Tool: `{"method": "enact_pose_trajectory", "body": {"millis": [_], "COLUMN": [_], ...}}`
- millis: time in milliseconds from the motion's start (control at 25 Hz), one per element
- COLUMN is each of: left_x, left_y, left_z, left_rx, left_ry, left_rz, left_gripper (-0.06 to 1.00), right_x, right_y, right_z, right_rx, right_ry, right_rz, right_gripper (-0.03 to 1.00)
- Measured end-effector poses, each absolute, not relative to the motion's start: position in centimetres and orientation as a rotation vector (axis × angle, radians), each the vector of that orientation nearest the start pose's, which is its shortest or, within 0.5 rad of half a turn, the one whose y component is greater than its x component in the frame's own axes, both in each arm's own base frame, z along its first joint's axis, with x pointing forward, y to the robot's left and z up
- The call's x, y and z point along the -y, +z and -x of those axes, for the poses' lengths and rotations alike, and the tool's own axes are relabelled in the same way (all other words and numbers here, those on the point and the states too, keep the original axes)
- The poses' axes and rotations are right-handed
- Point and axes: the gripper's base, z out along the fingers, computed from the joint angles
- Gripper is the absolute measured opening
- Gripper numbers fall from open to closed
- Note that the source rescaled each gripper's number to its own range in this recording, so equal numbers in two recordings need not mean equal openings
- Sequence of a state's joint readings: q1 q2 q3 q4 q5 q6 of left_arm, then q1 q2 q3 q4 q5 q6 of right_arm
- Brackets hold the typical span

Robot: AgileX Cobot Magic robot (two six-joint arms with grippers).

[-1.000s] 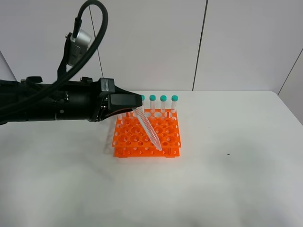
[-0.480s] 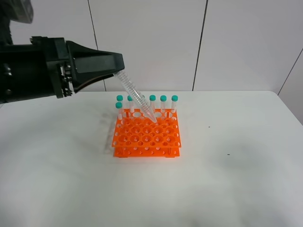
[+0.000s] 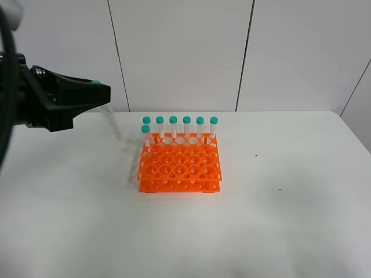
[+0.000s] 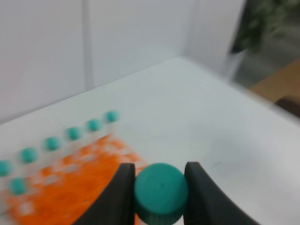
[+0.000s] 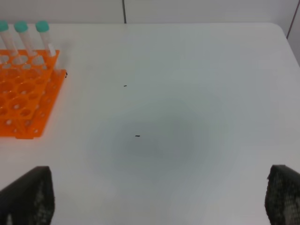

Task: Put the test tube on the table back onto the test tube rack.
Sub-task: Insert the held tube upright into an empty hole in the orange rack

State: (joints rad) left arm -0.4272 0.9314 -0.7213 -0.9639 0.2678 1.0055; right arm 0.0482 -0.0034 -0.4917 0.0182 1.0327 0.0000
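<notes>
From where I stand, the left gripper (image 3: 98,92) is closed on the test tube (image 3: 112,123), pinching it right at the teal screw cap (image 4: 161,191). The clear body hangs below at a slant, its pointed tip angled down toward the orange test tube rack (image 3: 179,165). The tube is up in the air, off the rack's back left corner and touching neither the rack nor the white table (image 3: 278,220).

I'd judge it light and stiff, with a smooth wall that would slip in a pinch. The cap looks like the better place to hold, though gripped so high the long body could swing. It needs standing upright before it goes into a hole.

Seven capped tubes (image 3: 186,127) already stand in the rack. The right gripper (image 5: 154,197) has its jaws spread wide and holds nothing.
</notes>
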Motion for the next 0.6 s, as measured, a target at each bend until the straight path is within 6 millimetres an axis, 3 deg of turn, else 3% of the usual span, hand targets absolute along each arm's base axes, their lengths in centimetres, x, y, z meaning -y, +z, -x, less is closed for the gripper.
{"method": "enact_pose_trajectory", "body": {"millis": [160,320,480,600], "left_x": [9.3,10.1,12.4,15.7], "left_y": [34.0,33.5,31.9,31.3], "left_z": [-18.3,-20.2,-22.9,-24.0], "left_rx": [-1.767,-1.715,-1.723,-1.711], "left_ry": [-0.314,-0.244,-0.249,-0.273], "left_rz": [-0.542,-0.521,-0.551,-0.667], "left_gripper": [0.0,0.0,0.0,0.0], "right_x": [-0.1,-0.1,-0.1,-0.1], "right_y": [27.7,27.7,27.7,27.7], "right_z": [0.3,0.3,0.3,0.3], "right_rx": [-2.021,-2.021,-2.021,-2.021], "right_ry": [0.052,0.052,0.052,0.052], "right_rz": [0.049,0.049,0.049,0.049], "right_gripper": [1.0,1.0,1.0,1.0]}}
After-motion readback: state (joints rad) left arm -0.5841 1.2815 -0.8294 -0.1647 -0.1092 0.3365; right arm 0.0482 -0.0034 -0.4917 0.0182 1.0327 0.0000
